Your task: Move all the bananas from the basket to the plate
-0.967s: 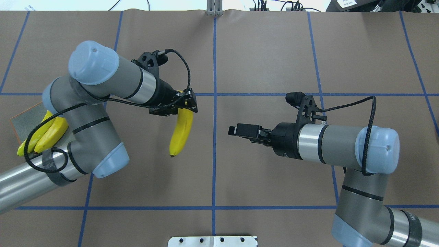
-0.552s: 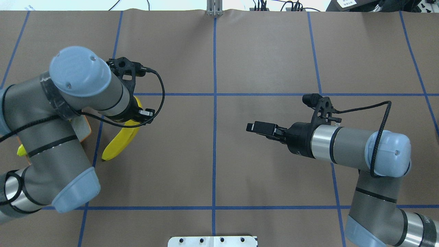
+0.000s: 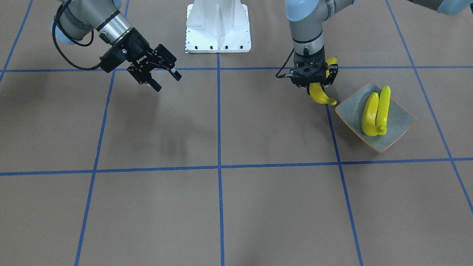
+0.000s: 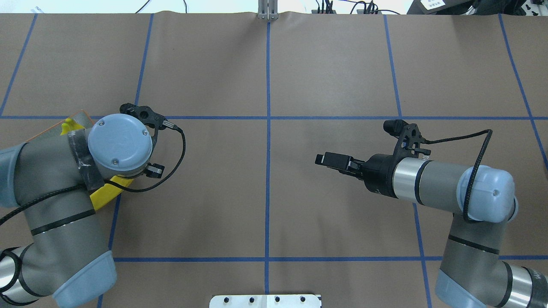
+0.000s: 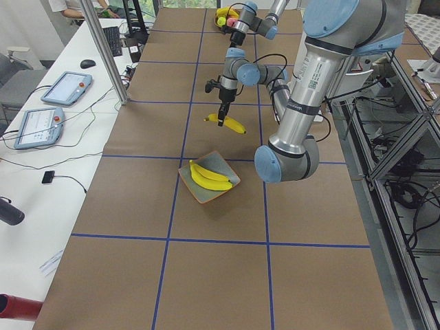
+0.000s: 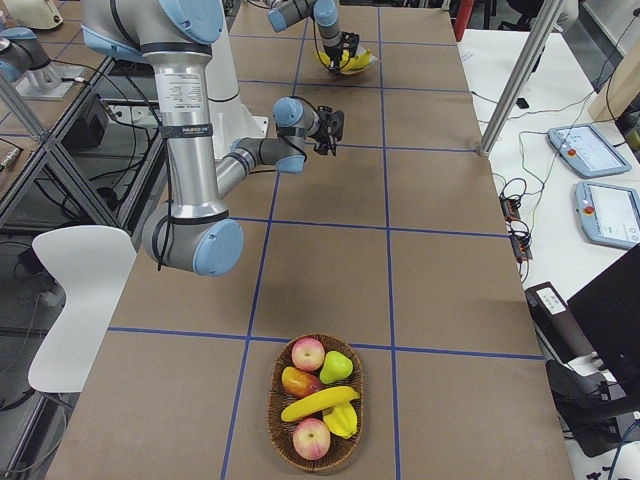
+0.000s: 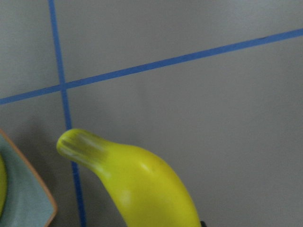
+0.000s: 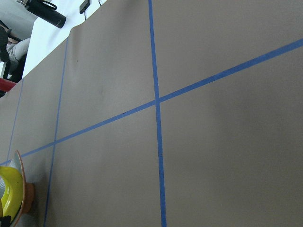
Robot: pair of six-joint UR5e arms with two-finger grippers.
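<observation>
The left gripper (image 3: 316,85) is clamped on a banana (image 3: 320,96) hanging just beside the plate (image 3: 350,108), which sits near the left end of the table (image 3: 159,207) with two bananas (image 3: 370,111) lying side by side in it. The right gripper (image 3: 167,82) is spread wide and empty above the table; another banana (image 6: 318,403) lies in the basket (image 6: 318,465) near the right end

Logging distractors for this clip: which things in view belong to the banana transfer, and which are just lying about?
Belong: banana in the left gripper; plate with two bananas; basket holding one more banana.
Lying about: apples and pear in the basket; teach pendants on the side bench.
</observation>
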